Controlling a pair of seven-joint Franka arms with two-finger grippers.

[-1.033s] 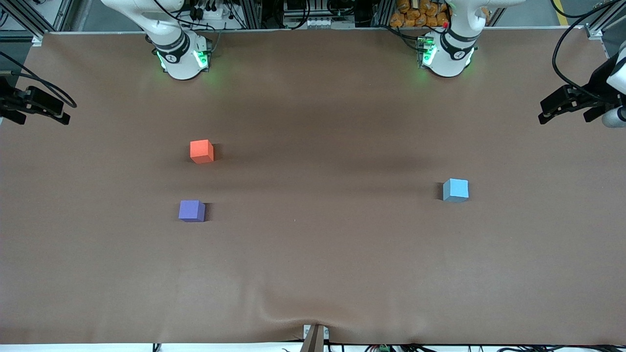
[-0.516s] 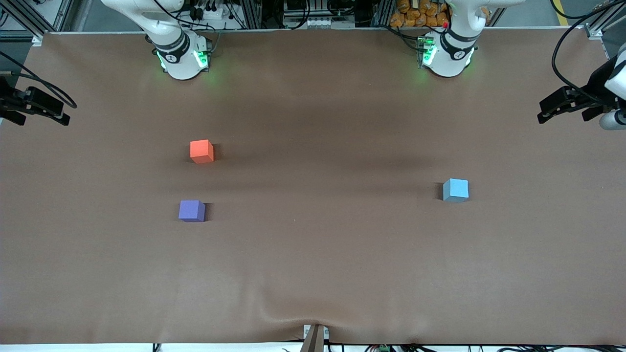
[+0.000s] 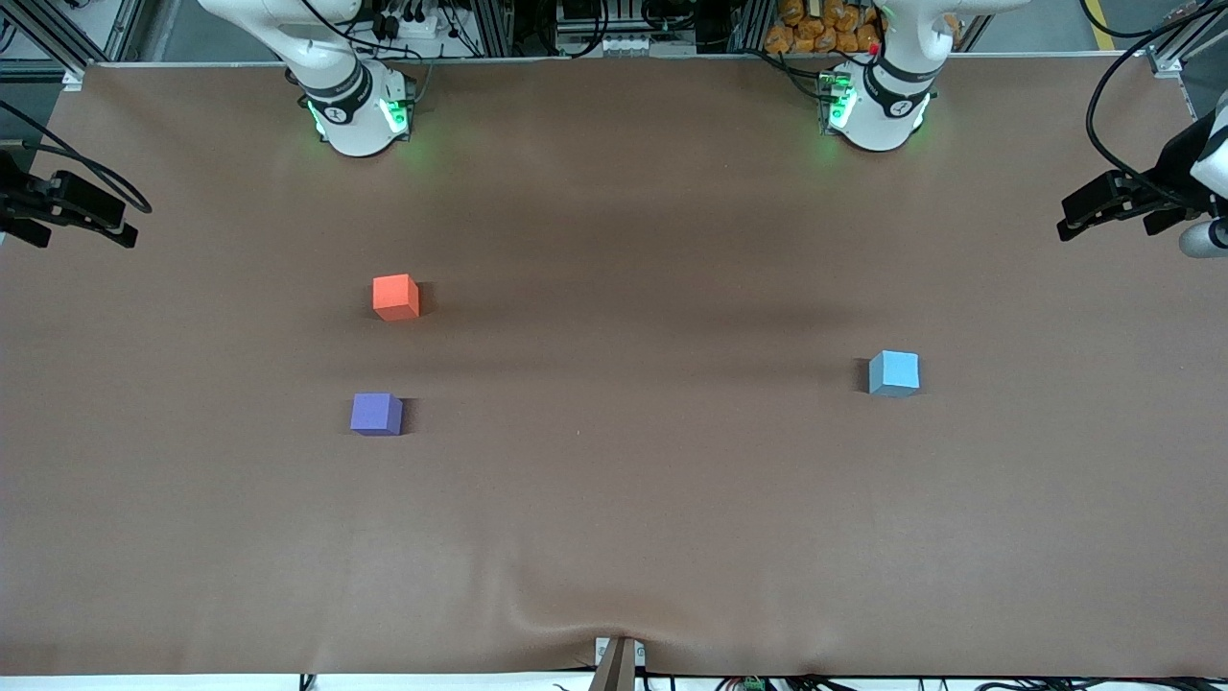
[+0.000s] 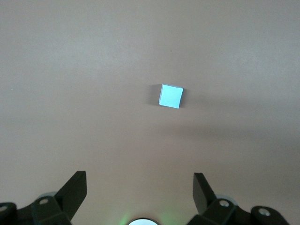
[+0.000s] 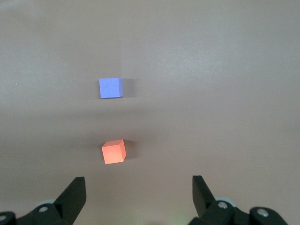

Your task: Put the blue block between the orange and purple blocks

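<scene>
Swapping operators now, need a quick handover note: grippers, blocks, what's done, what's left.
Left gripper: open, empty, high over the left arm's end of the table.
Right gripper: open, empty, waiting at the right arm's end.
Light sky-blue matte cube: alone, toward the left arm's end.
Orange-red matte cube and violet-purple matte cube: apart, purple nearer the front camera.
Done: nothing.
Left: grasp blue, set it in the gap.

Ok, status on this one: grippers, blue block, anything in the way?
Left gripper, right gripper open, both high over table. Blue block untouched, apart from orange block and purple block. Gap unobstructed.
</scene>
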